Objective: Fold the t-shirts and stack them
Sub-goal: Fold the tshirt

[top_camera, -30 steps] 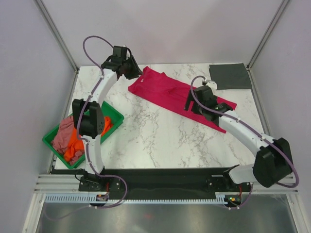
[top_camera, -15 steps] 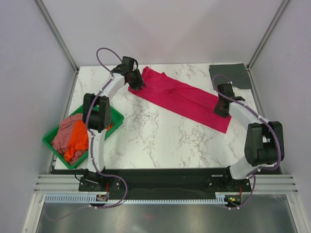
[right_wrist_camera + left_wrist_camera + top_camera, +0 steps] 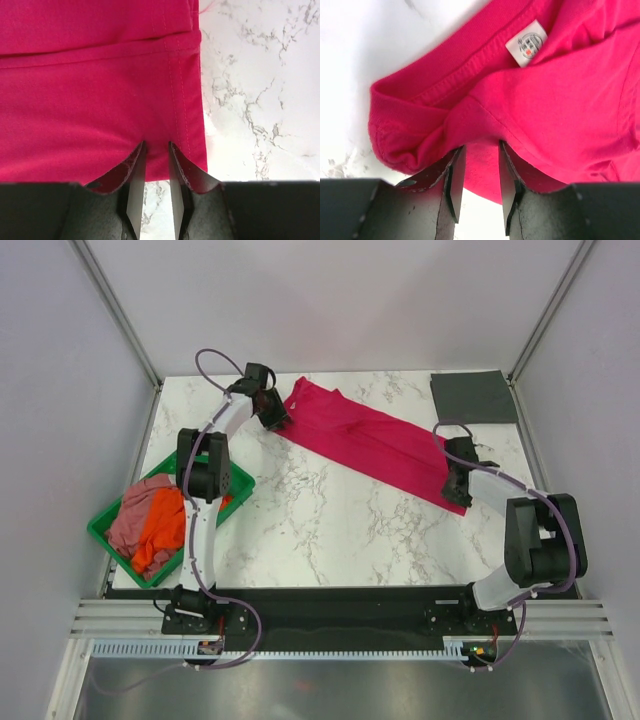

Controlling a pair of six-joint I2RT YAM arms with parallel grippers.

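Right gripper (image 3: 156, 150) shifted nearward | it and left gripper (image 3: 480, 147) part open at crimson tee (image 3: 360, 435) | tag (image 3: 526, 42) unreadable

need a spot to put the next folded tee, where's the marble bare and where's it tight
Widest bare marble: the near middle, between the green tray and the crimson t-shirt. Smaller patch at the far edge between that shirt and the dark grey t-shirt. Crowded: the shirt's ends, where left claw and right claw are.

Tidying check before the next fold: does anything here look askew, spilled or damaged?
Nothing damaged or spilled. The crimson t-shirt lies slantwise across the table, and the green tray, holding a crumpled orange tee and pink tee, sits askew at the left edge.
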